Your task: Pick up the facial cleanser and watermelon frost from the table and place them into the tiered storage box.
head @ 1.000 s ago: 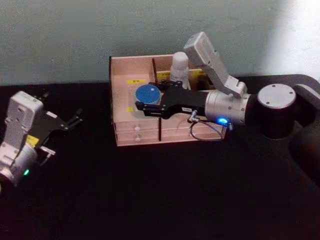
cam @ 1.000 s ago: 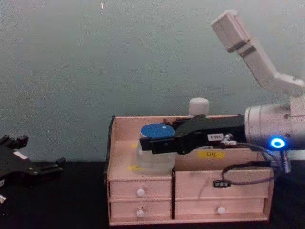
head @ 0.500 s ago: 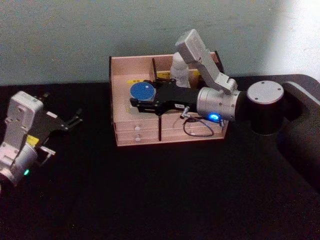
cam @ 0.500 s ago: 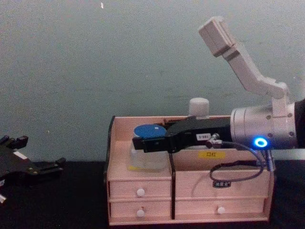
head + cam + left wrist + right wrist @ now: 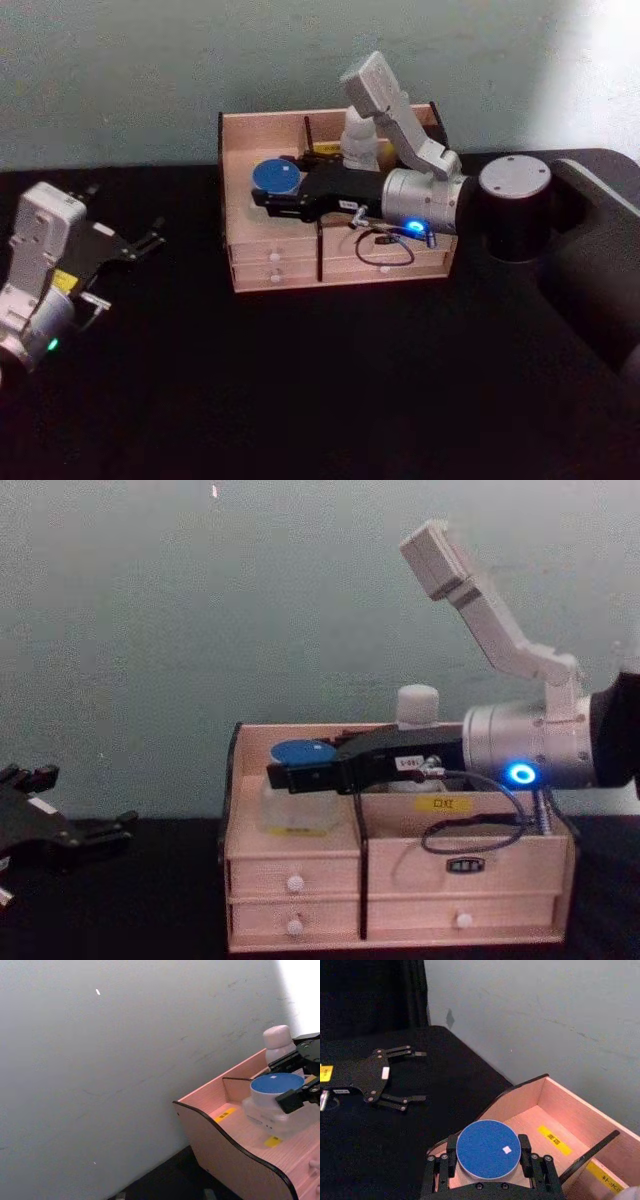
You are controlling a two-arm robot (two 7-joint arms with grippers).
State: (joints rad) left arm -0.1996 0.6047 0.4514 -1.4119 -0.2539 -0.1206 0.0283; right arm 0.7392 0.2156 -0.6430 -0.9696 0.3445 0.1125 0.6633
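— Holding anything, that right gripper (image 5: 262,196)?

— Yes. Its fingers (image 5: 526,1147) are clamped on either side of a clear jar with a blue lid (image 5: 274,176), inside the left open compartment of the tiered storage box (image 5: 246,262). From the chest view the jar (image 5: 297,800) sits low in that compartment, above the two small drawers.

— And the other item?

— A white bottle (image 5: 360,140) stands upright in a rear compartment, behind the right arm.

— The left gripper (image 5: 150,240)?

— Over the black table (image 5: 330,390), well apart from the box, on the robot's left, fingers spread and grasping nothing.
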